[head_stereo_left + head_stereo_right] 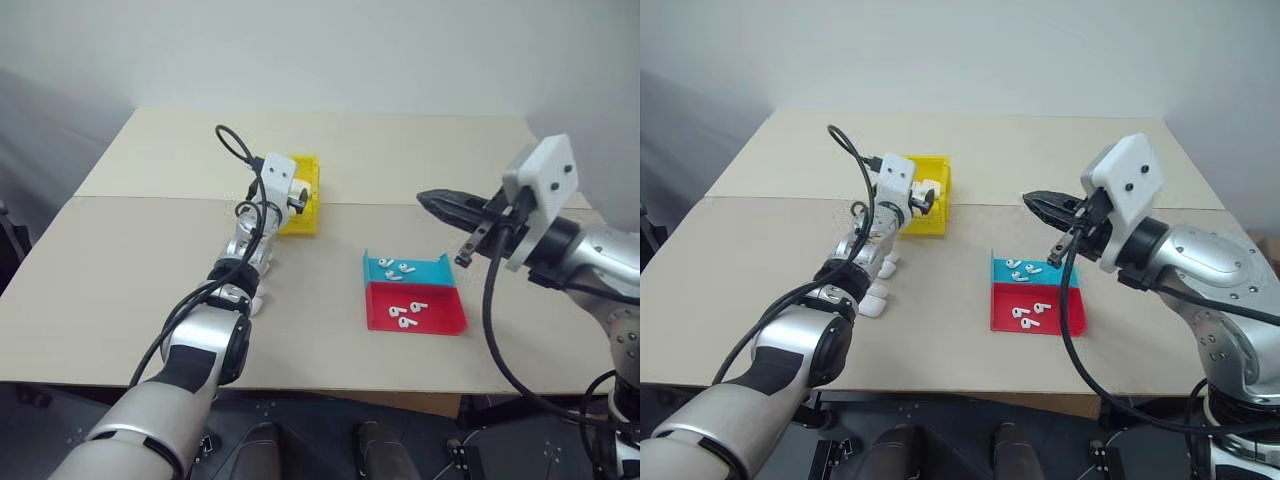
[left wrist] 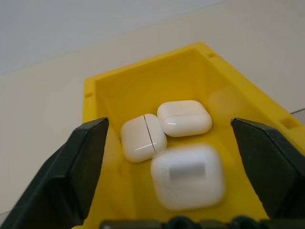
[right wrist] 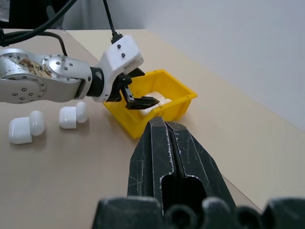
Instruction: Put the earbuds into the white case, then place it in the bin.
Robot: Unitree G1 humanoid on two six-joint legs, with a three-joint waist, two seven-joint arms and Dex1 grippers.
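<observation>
From my head camera, my left gripper (image 1: 298, 200) hangs over the yellow bin (image 1: 306, 212) on the table (image 1: 120, 290), while my right gripper (image 1: 440, 203) hovers above the teal tray (image 1: 442, 268) and red tray (image 1: 450, 318), where the earbuds (image 1: 398, 267) lie scattered.

Along my left wrist, my fingers (image 2: 71, 171) stand wide apart, gripping nothing. Between them a white case (image 2: 188, 176) shows blurred, perhaps mid-fall; two more cases (image 2: 164, 130) rest on the bin's floor.

Along my right wrist, my fingers (image 3: 167, 152) are pressed together, empty. Beyond them sits the bin, with two open cases (image 3: 47, 123) lying on the table well apart from it.
</observation>
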